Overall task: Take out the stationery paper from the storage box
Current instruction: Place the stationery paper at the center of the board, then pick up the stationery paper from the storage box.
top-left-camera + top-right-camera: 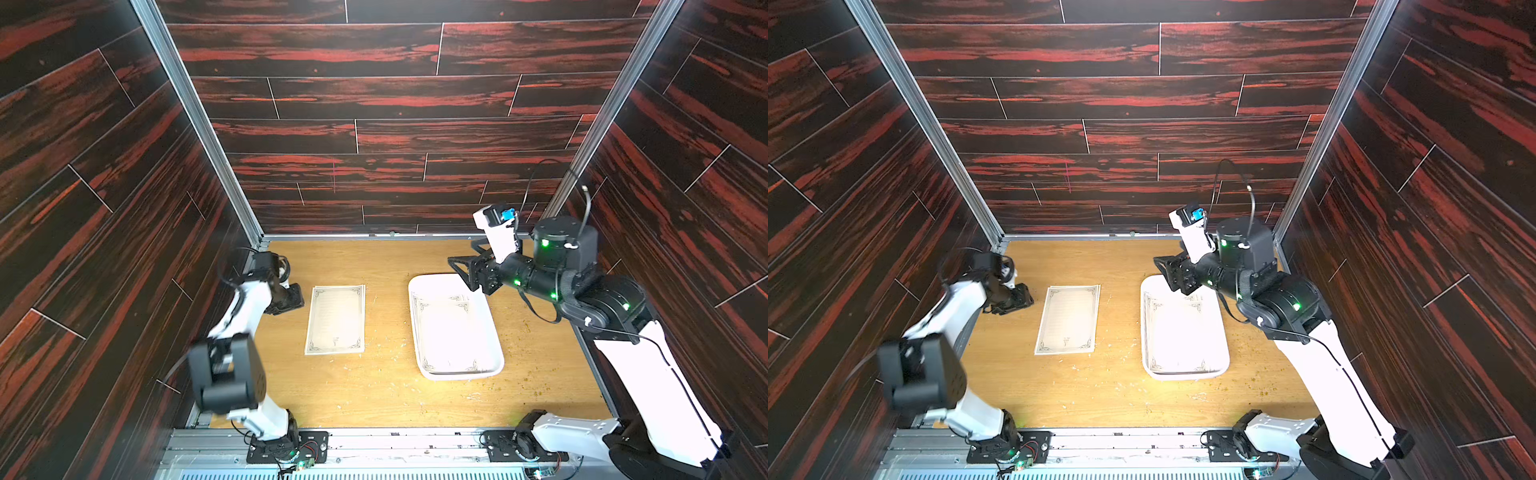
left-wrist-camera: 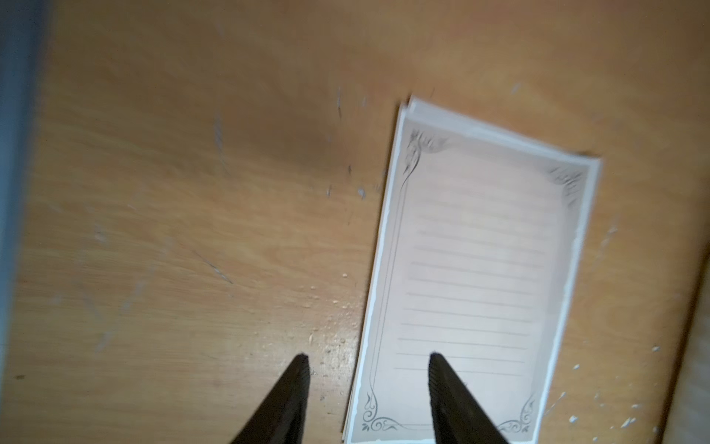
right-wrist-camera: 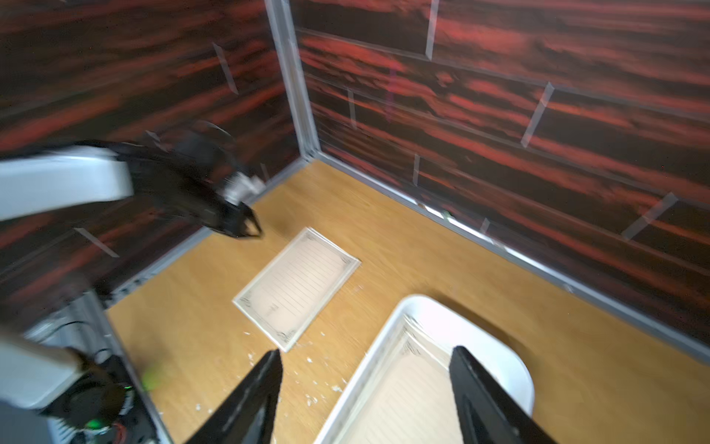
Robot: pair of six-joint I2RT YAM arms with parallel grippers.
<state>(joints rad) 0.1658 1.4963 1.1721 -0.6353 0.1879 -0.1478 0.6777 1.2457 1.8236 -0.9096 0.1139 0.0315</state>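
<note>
A stack of stationery paper [image 1: 336, 320] [image 1: 1068, 320] lies flat on the wooden table, left of centre. My left gripper [image 2: 369, 357] hovers by that stack's far left corner. It is open and holds nothing; one finger is over the sheet [image 2: 472, 269], the other over bare wood. The white storage box [image 1: 413, 328] [image 1: 1143, 328] sits to the right with more stationery paper [image 1: 446, 332] [image 3: 407, 399] inside. My right gripper [image 3: 367, 350] [image 1: 463, 270] hangs open above the box's far end, its fingers well above the box's rim [image 3: 384, 346].
Small pale crumbs [image 1: 536, 382] are scattered over the table, mostly between the stack and the box and to the box's right. Dark wood-pattern walls close in three sides. A metal rail [image 1: 395, 444] with both arm bases runs along the front edge.
</note>
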